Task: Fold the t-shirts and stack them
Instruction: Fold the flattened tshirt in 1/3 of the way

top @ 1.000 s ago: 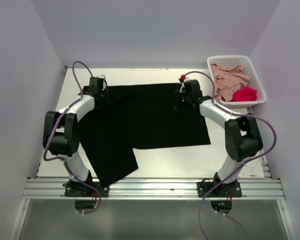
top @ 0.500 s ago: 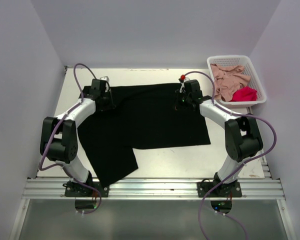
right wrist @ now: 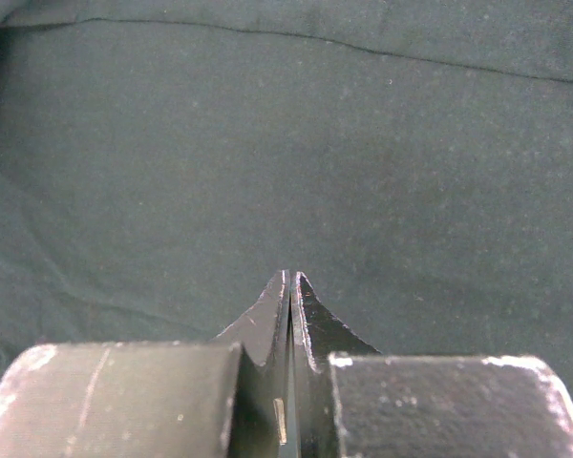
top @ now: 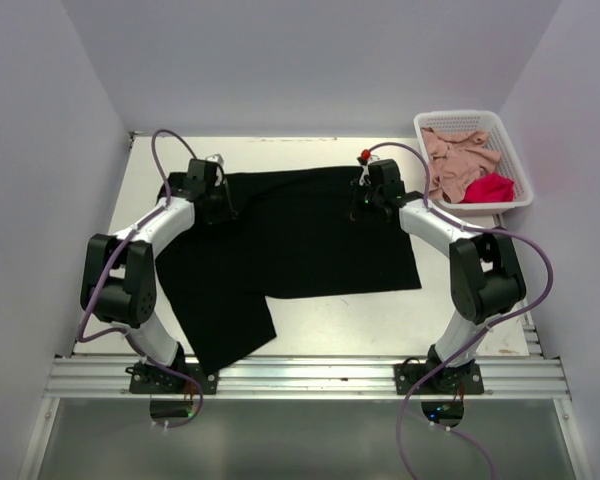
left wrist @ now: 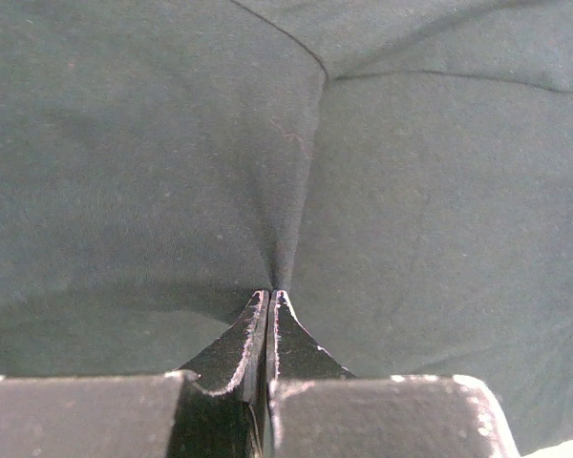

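Left gripper (left wrist: 270, 296) pinched a fold in, and right gripper (right wrist: 289, 277) hovered empty over, the large black cloth t-shirt (top: 300, 240), spread nearward across the counter (top: 350, 325).

White lattice basket (top: 460, 117), pale table (top: 380, 320)

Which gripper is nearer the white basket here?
Right. The right gripper is over the black t-shirt's right side, close beside the basket; the left gripper is across the shirt toward its far left corner.
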`<state>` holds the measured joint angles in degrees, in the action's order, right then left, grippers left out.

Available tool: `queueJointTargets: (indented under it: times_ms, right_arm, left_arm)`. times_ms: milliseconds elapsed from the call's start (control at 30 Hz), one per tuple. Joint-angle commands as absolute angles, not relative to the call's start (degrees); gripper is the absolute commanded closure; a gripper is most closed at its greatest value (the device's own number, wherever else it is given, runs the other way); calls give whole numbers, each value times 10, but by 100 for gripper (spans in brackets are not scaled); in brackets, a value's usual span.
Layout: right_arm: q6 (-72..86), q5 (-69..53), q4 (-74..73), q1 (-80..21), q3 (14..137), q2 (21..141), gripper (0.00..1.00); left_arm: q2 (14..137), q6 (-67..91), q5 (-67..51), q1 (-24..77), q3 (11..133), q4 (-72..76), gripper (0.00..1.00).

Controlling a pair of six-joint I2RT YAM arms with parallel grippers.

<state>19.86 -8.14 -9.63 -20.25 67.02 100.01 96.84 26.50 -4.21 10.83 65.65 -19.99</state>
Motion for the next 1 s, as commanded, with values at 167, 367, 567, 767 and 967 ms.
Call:
queueJointTargets:
  times_ms: [167, 367, 567, 767, 967]
  right_arm:
    - [188, -75, -96, -206, 680, 985, 100]
    - [188, -75, -96, -205, 679, 984, 100]
    - [188, -75, -97, -205, 679, 985, 100]
    - [185, -76, -99, -205, 680, 989, 100]
    - [186, -78, -100, -205, 681, 990, 100]
  left_arm:
    - [953, 296, -55, 137, 673, -212, 100]
    - [952, 303, -55, 147, 675, -214, 99]
    - [954, 298, -34, 151, 679, -221, 57]
    - [905, 302, 66, 151, 646, -200, 19]
    - [841, 315, 160, 151, 587, -192, 20]
